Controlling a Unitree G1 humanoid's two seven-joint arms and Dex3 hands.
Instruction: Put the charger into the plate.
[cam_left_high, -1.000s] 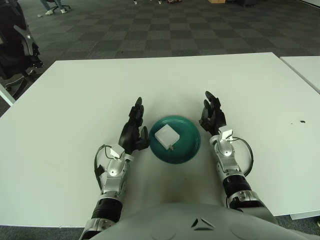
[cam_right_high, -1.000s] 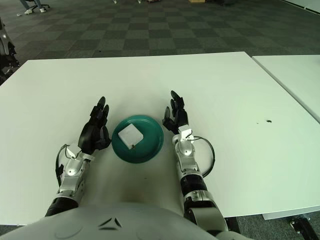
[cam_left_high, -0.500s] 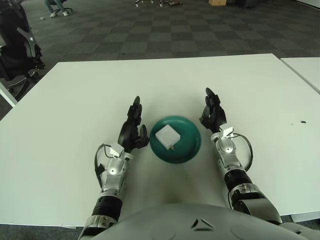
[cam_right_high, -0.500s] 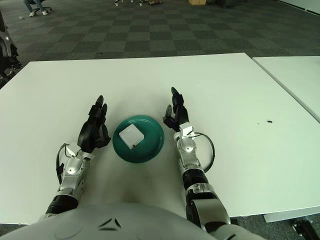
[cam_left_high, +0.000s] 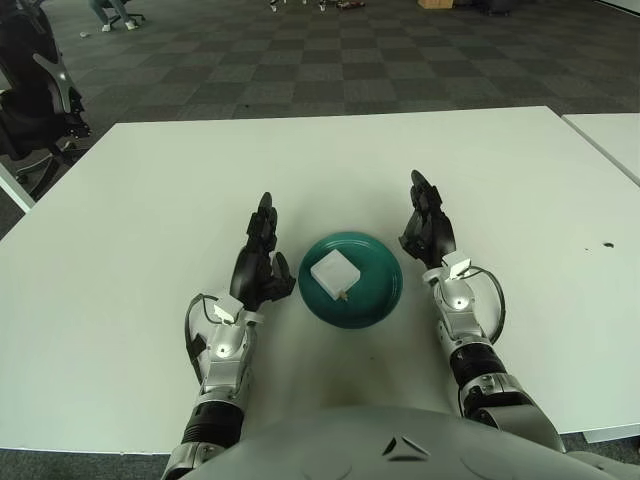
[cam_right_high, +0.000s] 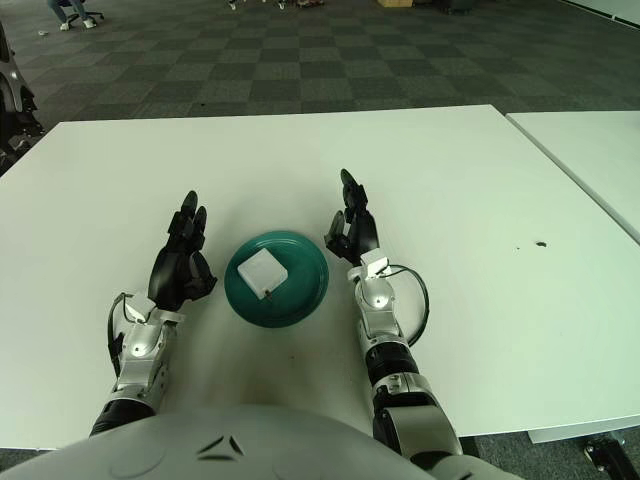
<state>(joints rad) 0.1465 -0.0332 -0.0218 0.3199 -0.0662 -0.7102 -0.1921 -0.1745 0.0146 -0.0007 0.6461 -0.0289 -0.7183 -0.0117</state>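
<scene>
In the left eye view, a white charger (cam_left_high: 333, 271) is lying inside a teal plate (cam_left_high: 378, 296) sitting slightly below the center of the frame on a white table (cam_left_high: 150, 180). The left hand (cam_left_high: 259, 265) is hovering just beside the plate's left rim, not touching it, with its black fingers (cam_left_high: 263, 215) extended upward and spread, holding nothing. The right hand (cam_left_high: 426, 225) is standing near the plate's right rim, palm turned toward the plate, its fingers likewise stretched out and empty. A black cable (cam_left_high: 494, 300) is looping beside the right wrist. In the upper left corner a black office chair (cam_left_high: 35, 95) is standing on the checkered carpet (cam_left_high: 330, 60), and at the right edge a second white table (cam_left_high: 610, 140) is showing. In the right eye view, the charger (cam_right_high: 262, 270) is resting left of the middle of the plate (cam_right_high: 305, 290), which is lying in the lower center of the frame. The left hand (cam_right_high: 180, 265) is sitting to the left of the plate, fingers open, and the right hand (cam_right_high: 354, 228) is rising just off its upper right rim, fingers open too. A small dark speck (cam_right_high: 541, 243) is marking the table toward the right of the frame.
</scene>
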